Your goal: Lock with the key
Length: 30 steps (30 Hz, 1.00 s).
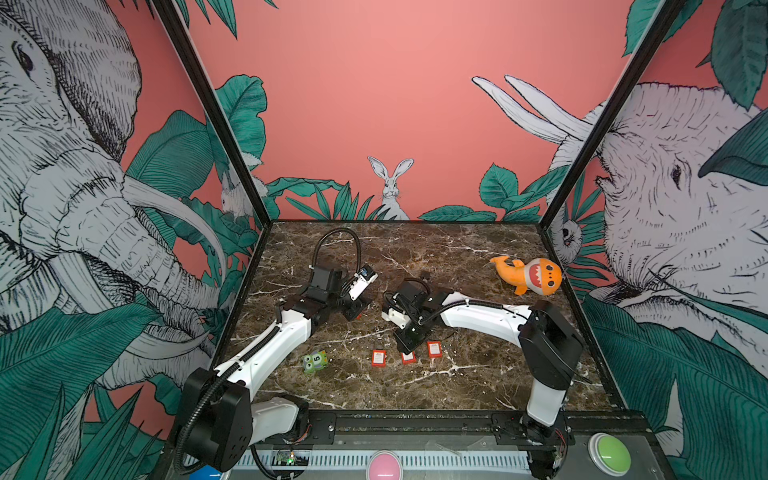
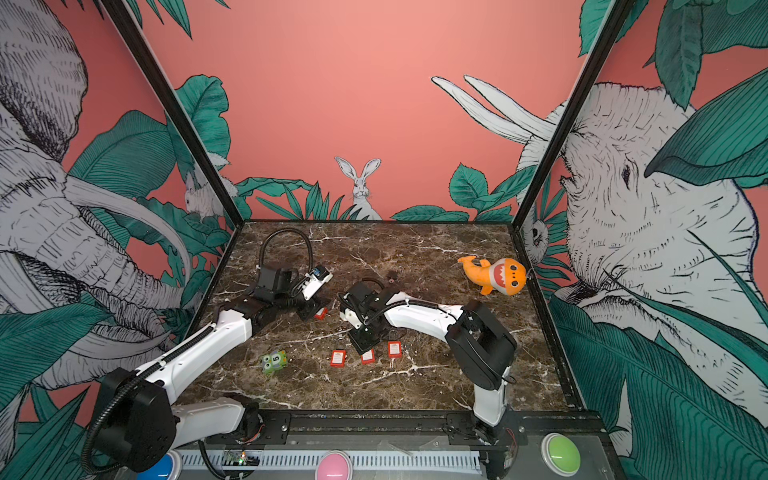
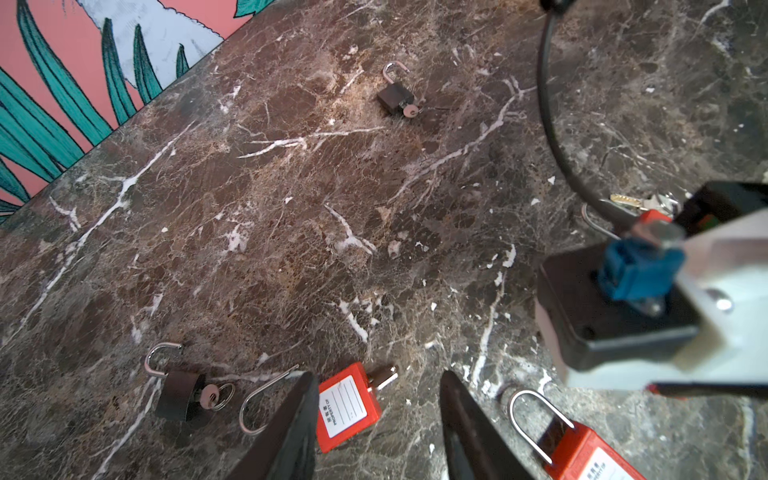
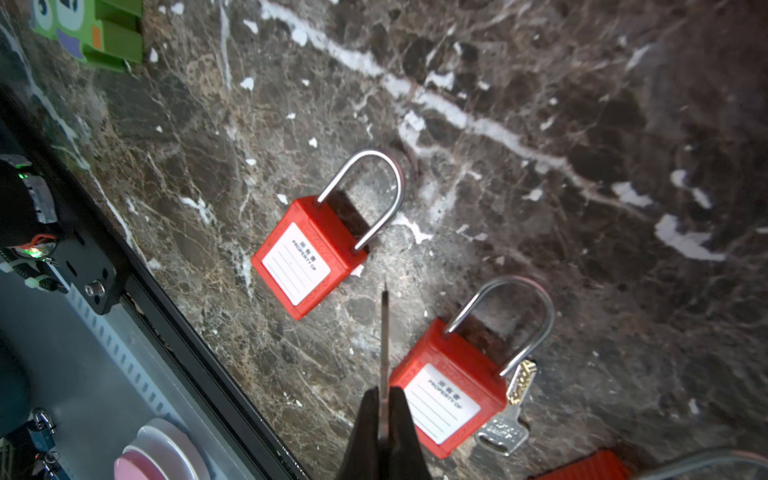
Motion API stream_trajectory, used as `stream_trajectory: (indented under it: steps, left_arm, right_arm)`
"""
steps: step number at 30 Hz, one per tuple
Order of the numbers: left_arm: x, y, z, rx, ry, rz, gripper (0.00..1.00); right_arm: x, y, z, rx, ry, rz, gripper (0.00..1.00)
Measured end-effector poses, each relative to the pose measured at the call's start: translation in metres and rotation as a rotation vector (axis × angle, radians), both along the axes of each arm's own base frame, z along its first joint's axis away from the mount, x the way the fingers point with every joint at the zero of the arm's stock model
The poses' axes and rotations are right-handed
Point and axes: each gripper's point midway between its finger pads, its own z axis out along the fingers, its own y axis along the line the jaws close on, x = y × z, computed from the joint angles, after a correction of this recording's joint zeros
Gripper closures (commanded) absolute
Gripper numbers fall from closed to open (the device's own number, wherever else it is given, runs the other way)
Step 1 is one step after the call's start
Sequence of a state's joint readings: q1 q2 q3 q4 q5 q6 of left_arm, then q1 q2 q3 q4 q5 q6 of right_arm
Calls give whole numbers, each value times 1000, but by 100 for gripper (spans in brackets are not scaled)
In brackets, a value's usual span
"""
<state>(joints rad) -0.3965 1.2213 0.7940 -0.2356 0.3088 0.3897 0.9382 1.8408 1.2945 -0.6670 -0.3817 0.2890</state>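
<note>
Pinching a flat metal key (image 4: 384, 324) edge-on: right fingers (image 4: 365, 432) fully closed, just beside a red plastic padlock (image 4: 449, 399) near the green toy block (image 1: 315, 360). Left fingers (image 3: 291, 424) half open, straddling a second red padlock (image 3: 347, 409) behind that block.

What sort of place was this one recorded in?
Probably a robot test booth: a marble-look tabletop boxed in by jungle-mural walls, a left arm and a right arm mounted on its front rail, and a pink button and a green button along the front edge.
</note>
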Motion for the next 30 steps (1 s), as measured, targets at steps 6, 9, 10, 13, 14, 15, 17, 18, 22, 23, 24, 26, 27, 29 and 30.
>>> stream_trajectory:
  steps: [6,9,10,13,14,15,17,18,22,23,24,26,27,29,30]
  left_arm:
    - [-1,2,-1,-4,1,14,50]
    - [-2,3,-1,-4,0,19,50]
    - [-2,3,0,-4,0,19,50]
    - [-4,5,0,-4,-5,22,50]
    - [-5,5,1,-5,-8,22,50]
    - [-5,5,2,-5,-12,24,50]
    - [-5,6,4,-6,-17,25,49]
    - [-5,6,4,-7,-19,26,49]
    - [-5,6,4,-6,-19,26,49]
    - [-5,6,4,-6,-19,26,49]
    - [-5,6,4,-6,-19,26,49]
    - [-5,6,4,-6,-19,26,49]
    - [-5,6,4,-6,-19,26,49]
    - [-5,6,4,-6,-20,27,49]
    - [-5,6,4,-5,-20,27,49]
  right_arm:
    - [3,12,-2,-15,13,-12,100]
    - [4,15,-8,-31,30,-26,100]
    - [4,16,-10,-39,38,-30,100]
    - [4,16,-18,-69,61,-45,100]
    - [4,16,-20,-79,68,-52,100]
    - [3,15,-22,-88,74,-58,100]
    - [2,12,-23,-102,83,-73,100]
    - [2,12,-23,-103,85,-79,100]
    - [1,11,-23,-110,93,-93,97]
    - [1,11,-23,-112,96,-95,95]
    - [1,11,-24,-115,98,-97,93]
    - [0,11,-24,-122,104,-100,89]
    - [0,11,-24,-125,105,-99,87]
    - [0,13,-24,-128,107,-95,83]
    - [0,14,-23,-128,106,-94,82]
